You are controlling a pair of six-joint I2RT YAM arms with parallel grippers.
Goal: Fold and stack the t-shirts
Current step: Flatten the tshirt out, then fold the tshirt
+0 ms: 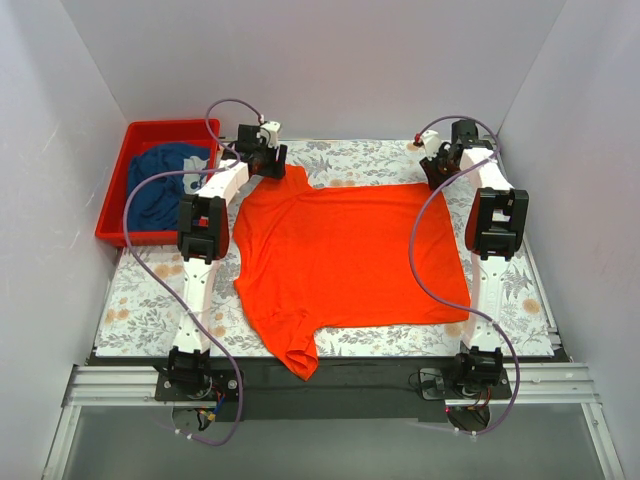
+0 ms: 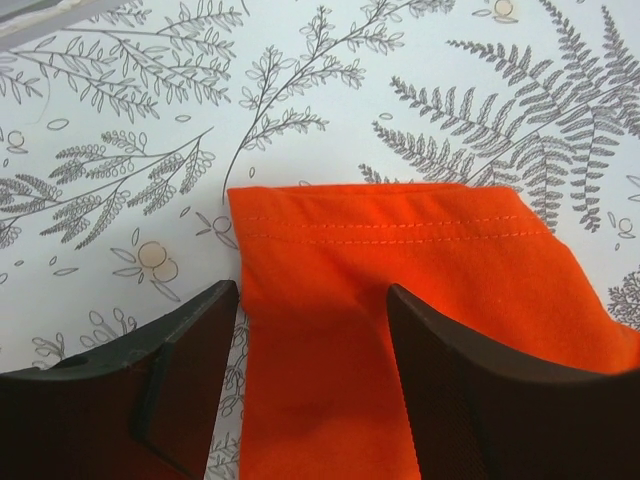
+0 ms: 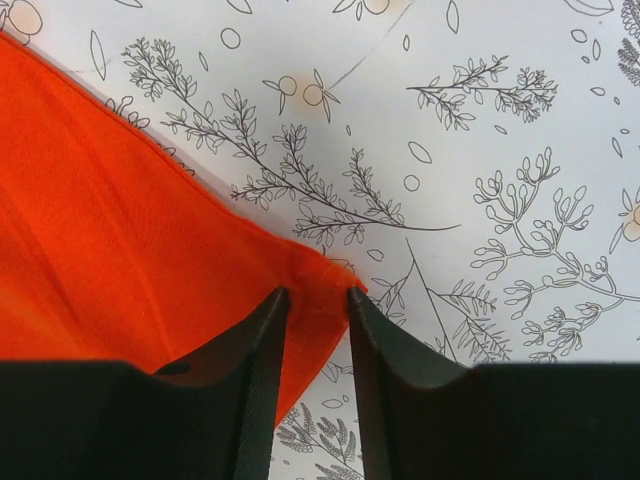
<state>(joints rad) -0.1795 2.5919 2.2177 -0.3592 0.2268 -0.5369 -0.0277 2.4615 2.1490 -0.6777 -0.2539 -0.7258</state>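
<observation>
The orange-red t-shirt (image 1: 340, 255) lies spread flat on the floral table cover, with one sleeve bunched at the near edge. My left gripper (image 1: 266, 157) is over its far left sleeve. In the left wrist view the gripper (image 2: 312, 300) is open, its jaws straddling the sleeve (image 2: 400, 260). My right gripper (image 1: 437, 168) is at the shirt's far right corner. In the right wrist view the gripper (image 3: 318, 295) has its jaws drawn close, with the puckered corner (image 3: 315, 280) between them but not yet pinched. The dark blue t-shirt (image 1: 165, 185) lies crumpled in the bin.
The red plastic bin (image 1: 115, 210) stands at the far left, beside the left arm. White walls enclose the table on three sides. The table's black front edge (image 1: 350, 375) runs just past the near sleeve.
</observation>
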